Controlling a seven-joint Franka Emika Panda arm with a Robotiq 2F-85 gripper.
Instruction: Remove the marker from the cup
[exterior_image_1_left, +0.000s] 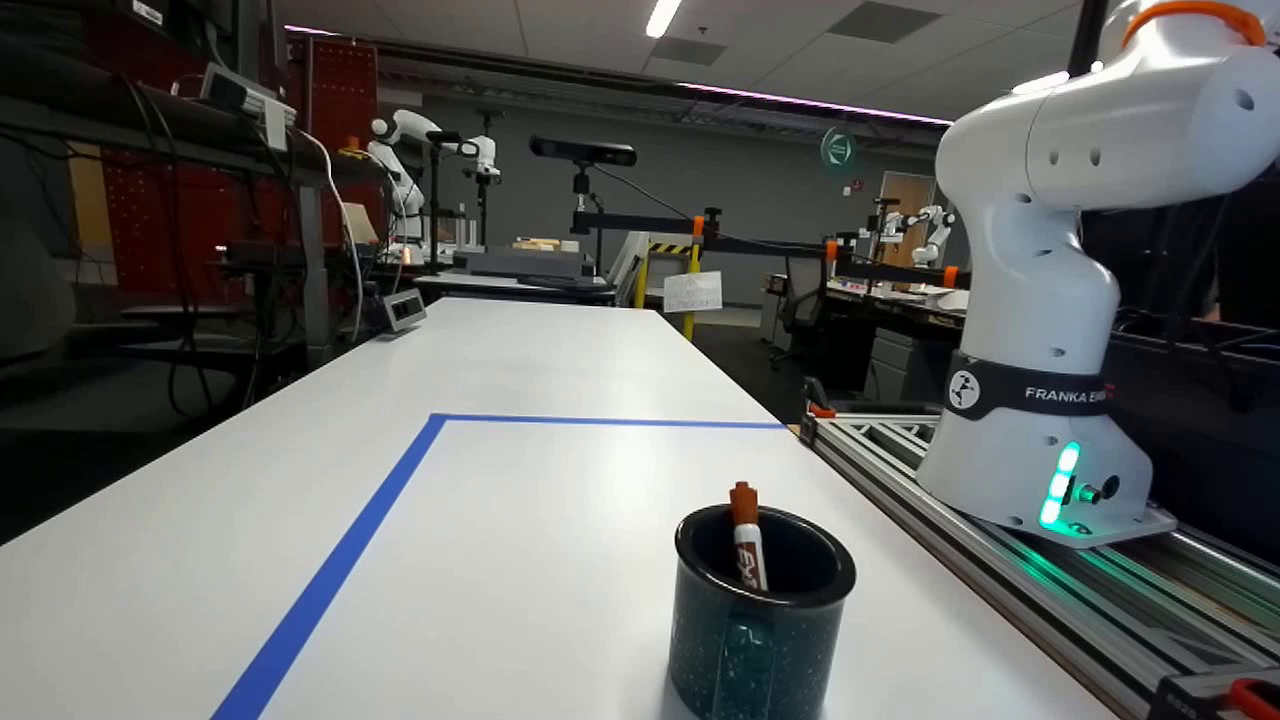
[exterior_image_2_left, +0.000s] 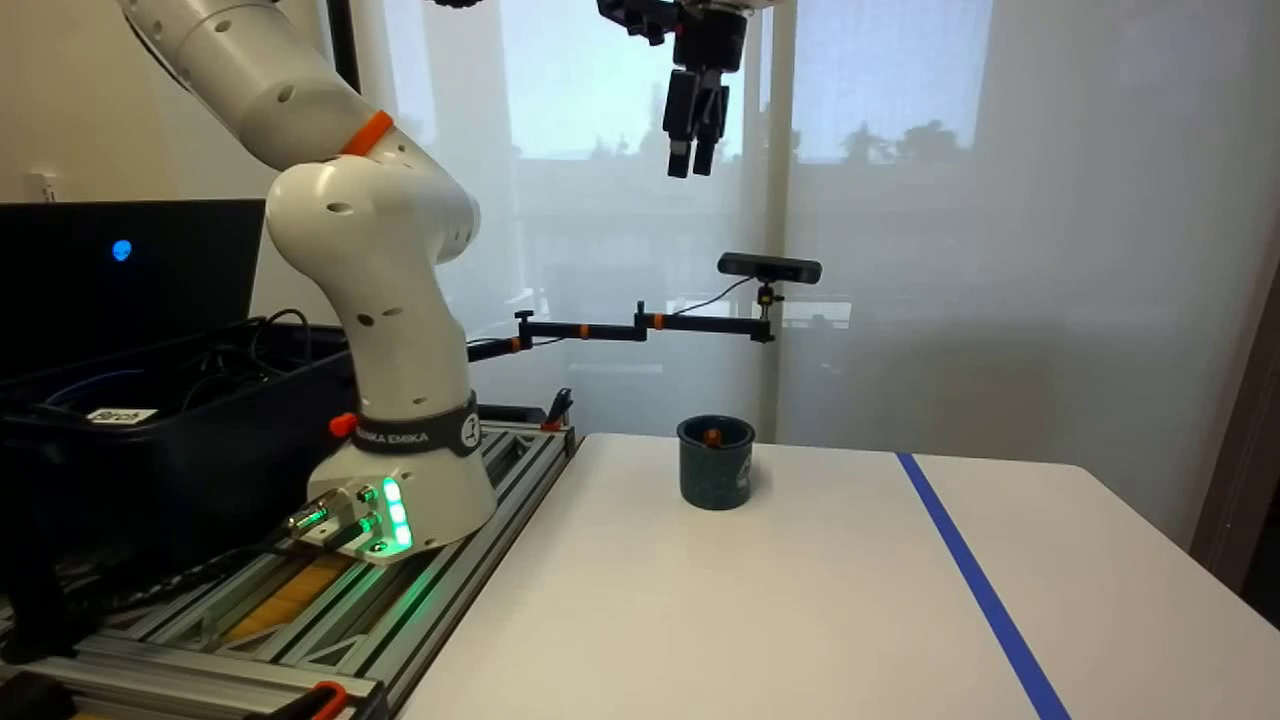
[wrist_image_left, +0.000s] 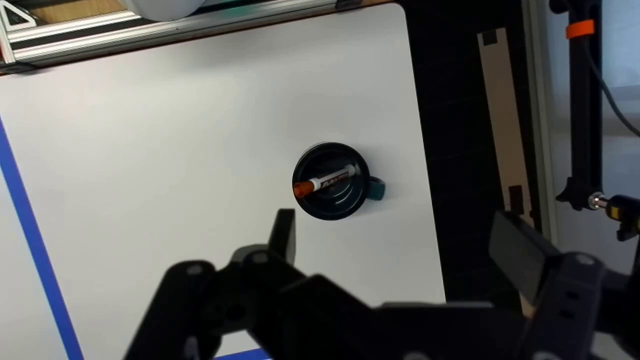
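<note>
- At the left of the wrist view, we see a long, straight strip of blue tape (wrist_image_left: 33, 225) on the smooth white worktop (wrist_image_left: 150, 165).
- Next we find the slim white marker (wrist_image_left: 326, 179) with its orange-red cap (wrist_image_left: 304, 189). It is inside the shiny dark teal round cup (wrist_image_left: 329, 214), so taking it out is not done yet. It leans, with the cap up by the left of the rim and the other end lower down inside.
- The cup stands upright on the worktop, with its little teal handle (wrist_image_left: 376, 189) to the right.
- Last come the black jaws, held wide apart. We see nothing pinched between them. In an exterior view they hang up high, well away from the cup (exterior_image_2_left: 714, 480). As we judge it, the whole job is left: go down, pinch the cap, and lift the marker out.
</note>
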